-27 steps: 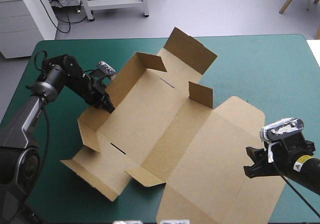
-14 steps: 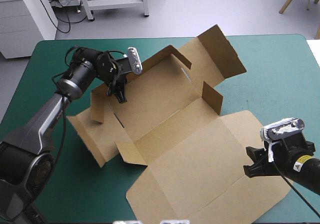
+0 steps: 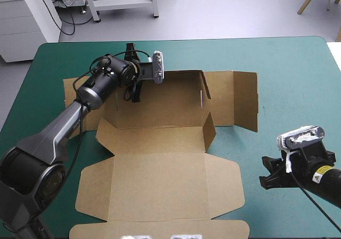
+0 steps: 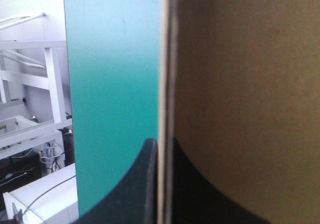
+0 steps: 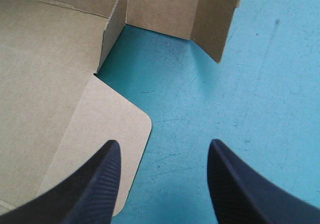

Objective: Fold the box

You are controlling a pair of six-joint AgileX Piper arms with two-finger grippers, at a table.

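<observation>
Box (image 3: pixel 160 143), high view: it lies mid-table on the cover (image 3: pixel 287 79), with the lid (image 3: pixel 160 193) flat toward 6 o'clock and the far wall (image 3: pixel 170 103) raised along the 9-to-3 line. The left gripper (image 3: pixel 133 93) sits at 11 o'clock of the box, on that wall's upper edge. The right gripper (image 3: pixel 265 177) is clear of the board at 4 o'clock, with the lid's corner at its 9 o'clock. Judged: the left arm is the working arm and the right arm is idle close beside the box.

Left wrist view: the left gripper (image 4: pixel 164 184) has its fingers all but together, clamped on the board edge of the box (image 4: pixel 240 84). The cover (image 4: pixel 115 84) lies beyond.

Right wrist view: the right gripper (image 5: pixel 164 143) has its fingers wide apart, holding nothing, over bare cover (image 5: pixel 250 84). The lid's rounded corner (image 5: pixel 135 121) lies just beside one finger, at 10 o'clock, not touching.
</observation>
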